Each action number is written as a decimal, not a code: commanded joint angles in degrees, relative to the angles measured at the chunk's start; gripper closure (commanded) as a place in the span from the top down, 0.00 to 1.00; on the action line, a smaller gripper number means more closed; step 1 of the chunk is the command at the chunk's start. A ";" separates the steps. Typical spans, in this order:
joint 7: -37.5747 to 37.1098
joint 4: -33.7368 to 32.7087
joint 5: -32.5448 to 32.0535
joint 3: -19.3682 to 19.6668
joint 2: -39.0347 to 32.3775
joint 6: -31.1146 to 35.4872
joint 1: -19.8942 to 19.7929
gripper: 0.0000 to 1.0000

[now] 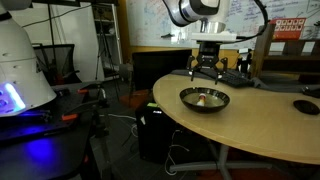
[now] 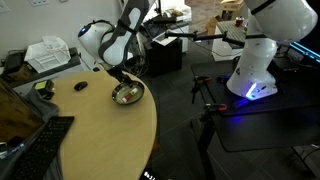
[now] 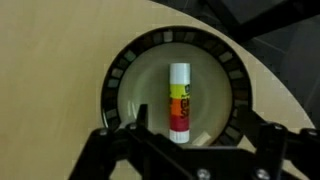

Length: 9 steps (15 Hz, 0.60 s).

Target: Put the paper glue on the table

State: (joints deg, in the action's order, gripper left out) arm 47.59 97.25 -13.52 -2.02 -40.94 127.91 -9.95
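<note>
The paper glue point(image 3: 179, 100) is a small white stick with a yellow, orange and red label. It lies inside the dark round metal bowl point(image 3: 115, 80) on the light tan table point(image 3: 55, 60). In both exterior views the bowl point(image 1: 186, 96) point(image 2: 127, 95) sits near the table's curved edge point(image 1: 260, 115) point(image 2: 100, 130), and the glue shows as a small white and red spot point(image 1: 205, 98). My gripper point(image 1: 205, 72) point(image 2: 119, 76) hangs just above the bowl, open and empty. In the wrist view its fingers point(image 3: 195, 135) straddle the glue's lower end.
A keyboard point(image 2: 45, 140) point(image 1: 236, 77) and a mouse point(image 1: 306, 104) lie on the table. A small dark object point(image 2: 81, 85) sits near the bowl. A white machine with a blue glow point(image 1: 20, 75) point(image 2: 255, 70) and cables stand beyond the table edge.
</note>
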 commanded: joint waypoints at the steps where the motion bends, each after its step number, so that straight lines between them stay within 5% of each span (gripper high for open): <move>1: 4.23 -7.08 1.36 -1.90 -5.72 -3.03 -1.42 1.00; 7: 3.83 -10.67 3.68 -2.91 -11.62 -2.76 -1.81 0.99; 9: 3.02 -12.46 4.11 -2.45 -13.76 -3.27 -1.79 0.79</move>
State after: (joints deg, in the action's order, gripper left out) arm 50.63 88.75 -10.67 -3.97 -51.97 127.59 -10.97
